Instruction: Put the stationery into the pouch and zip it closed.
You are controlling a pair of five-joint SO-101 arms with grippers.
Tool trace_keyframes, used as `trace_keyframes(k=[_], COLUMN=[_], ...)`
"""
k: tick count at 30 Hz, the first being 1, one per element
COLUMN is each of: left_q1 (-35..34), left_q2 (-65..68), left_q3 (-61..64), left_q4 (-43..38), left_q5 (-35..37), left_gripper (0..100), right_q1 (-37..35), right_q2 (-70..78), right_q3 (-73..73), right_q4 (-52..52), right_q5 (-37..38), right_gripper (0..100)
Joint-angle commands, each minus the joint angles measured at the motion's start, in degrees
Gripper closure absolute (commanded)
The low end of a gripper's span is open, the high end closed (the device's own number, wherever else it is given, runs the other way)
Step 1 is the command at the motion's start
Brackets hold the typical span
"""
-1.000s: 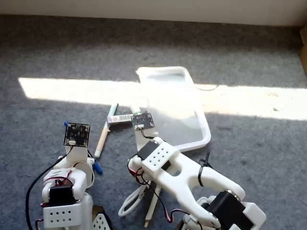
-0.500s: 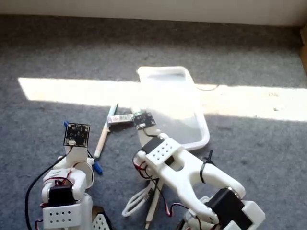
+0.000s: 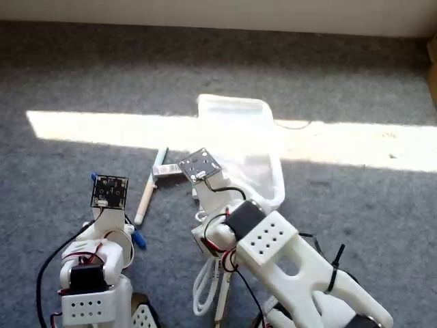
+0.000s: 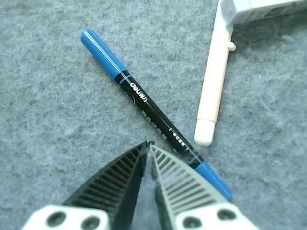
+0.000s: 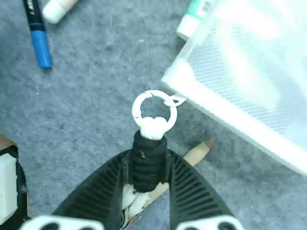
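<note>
- Pouch (image 3: pixel 239 130): 1, translucent, near R gripper (image 5: pixel 148 157).
- We count 2 pens: 1 blue pen (image 4: pixel 148 112), 1 cream pen (image 4: pixel 213 81), apart.
- R gripper clamped on 1 white cord (image 5: pixel 154 127), at its black wrap.
- L gripper (image 4: pixel 147 146) closed, empty, by blue pen.

The closed gripper (image 4: pixel 148 146) sits just beside a blue pen (image 4: pixel 154 116), near a cream pen (image 4: pixel 214 86).
</note>
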Motion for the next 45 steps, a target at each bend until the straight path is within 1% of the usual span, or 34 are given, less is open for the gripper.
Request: trace_keyframes(k=[1, 6, 9, 14, 19, 22, 28, 30, 34, 38, 40, 42, 45], left_q1=[-0.8, -0.8, -0.5, -0.5, -0.4, 2.2, 10.7, 11.7, 11.9, 11.8, 12.1, 12.9, 16.9], left_q2=[-0.5, -0.5, -0.5, -0.5, -0.5, -0.5, -0.5, -0.5, -0.4, 0.0, 0.0, 0.1, 0.1], left_q3=[0.5, -3.6, -9.4, -18.4, -20.5, -20.5, -21.2, -22.8, -28.6, -34.7, -36.4, -38.2, -39.6], left_q4=[-2.1, -2.4, -2.4, -5.2, -9.8, -10.5, -11.4, -12.0, -11.9, -11.8, -12.0, -12.1, -11.8], left_q5=[0.4, 0.4, 0.5, 0.5, 0.5, 0.4, 0.4, 0.4, 0.6, 0.7, 1.1, 3.4, 5.7], left_gripper=[99, 99, 99, 99, 99, 99, 99, 96, 84, 76, 76, 75, 75], right_q1=[1.3, 6.5, 8.8, 9.3, 9.4, 9.4, 9.4, 9.4, 9.5, 12.1, 13.2, 13.4, 13.1], right_q2=[-8.4, -14.6, -17.8, -22.5, -26.9, -28.3, -28.8, -28.9, -28.6, -28.9, -28.9, -29.0, -29.0], right_q3=[-1.9, -2.3, -2.0, 1.1, 3.2, 3.2, 3.3, 3.3, 3.3, 3.3, 3.3, 4.7, 7.5], right_q4=[0.1, -0.5, -4.6, -13.2, -18.7, -19.0, -19.5, -21.6, -24.9, -27.4, -27.2, -27.1, -27.4], right_q5=[2.5, 4.8, 4.7, 4.7, 4.7, 4.7, 4.8, 4.9, 4.9, 4.9, 4.8, 4.8, 4.8], right_gripper=[99.5, 99.5, 99.5, 99.5, 99.5, 99.5, 99.4, 99.4, 99.4, 99.4, 99.4, 99.4, 99.4])
